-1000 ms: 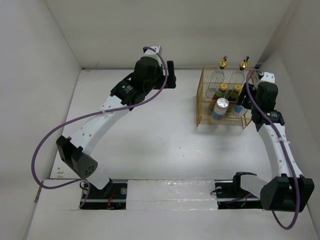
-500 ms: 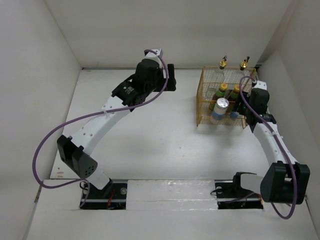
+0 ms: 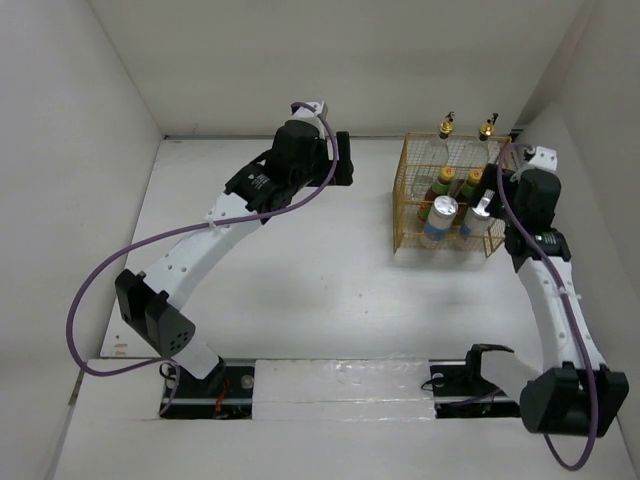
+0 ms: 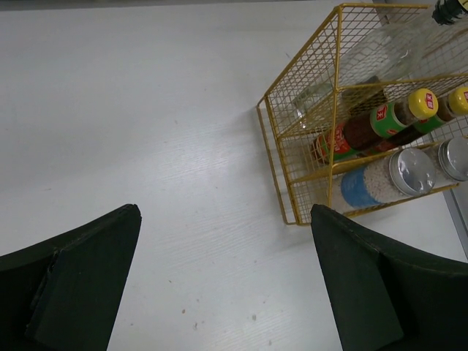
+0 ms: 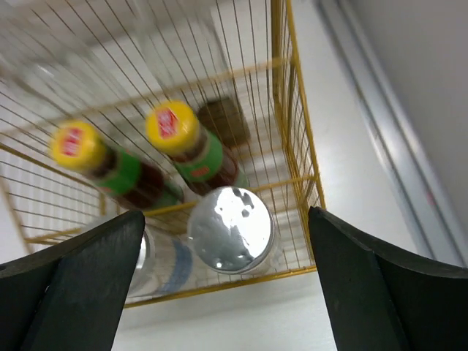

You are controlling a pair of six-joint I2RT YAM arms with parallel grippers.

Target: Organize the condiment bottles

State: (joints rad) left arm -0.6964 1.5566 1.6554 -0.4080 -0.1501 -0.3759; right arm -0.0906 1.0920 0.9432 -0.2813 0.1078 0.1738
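The right gripper [image 5: 225, 216] is hovering over the wire basket [image 4: 336, 110], its fingers standing wide apart and clamping nothing. The right-hand silver-lidded jar [image 5: 232, 229] is sitting directly beneath it in the basket's near row, upright, its long axis pointing straight up into the gap between the fingers. The second jar [image 5: 157, 263] is standing just beside it in the same row. The two sauce bottles [image 5: 191, 142] are occupying the basket's middle row, and the two tall glass bottles [image 3: 447, 135] are standing in its far row. All six are resting inside the basket, so sorting is looking finished. The left gripper [image 4: 225, 212] is also holding its fingers apart, empty, well off the basket's left side. The right arm is the nearer one; any retreat is calling for a straight lift along the jar's axis, clear of the basket's wires
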